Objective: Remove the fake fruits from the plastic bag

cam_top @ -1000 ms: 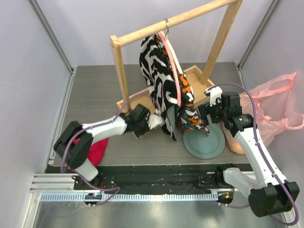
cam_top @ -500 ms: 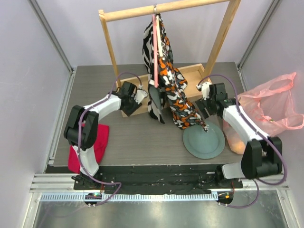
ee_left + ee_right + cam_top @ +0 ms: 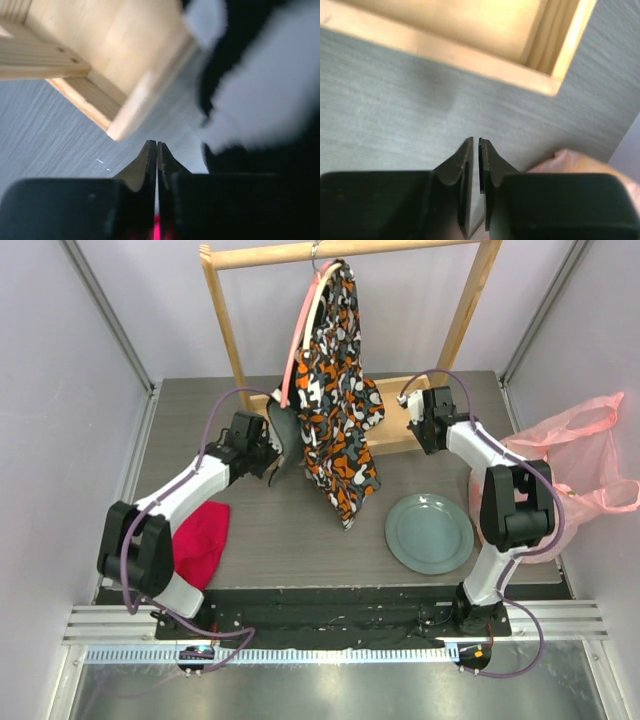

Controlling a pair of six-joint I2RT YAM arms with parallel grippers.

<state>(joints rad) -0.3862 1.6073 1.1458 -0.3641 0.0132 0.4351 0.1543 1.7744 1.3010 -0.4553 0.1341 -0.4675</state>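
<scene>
Plastic bag [image 3: 585,465] is seen whole only in the top view: slumped far right of the wooden rack [image 3: 225,330], clear of both grippers. Fruits inside can't be made out. Red cloth [image 3: 200,545] is laid left-front of the rack. Left gripper [image 3: 157,150] is pressed closed on nothing by the rack base's corner, as confirmed by its wrist view. Patterned garment [image 3: 335,410] is hung from the rack. Grey-green plate [image 3: 430,535] is set right-front. Right gripper [image 3: 475,142] is closed and empty at the base's right corner; a pink edge is caught low-right in that wrist view.
</scene>
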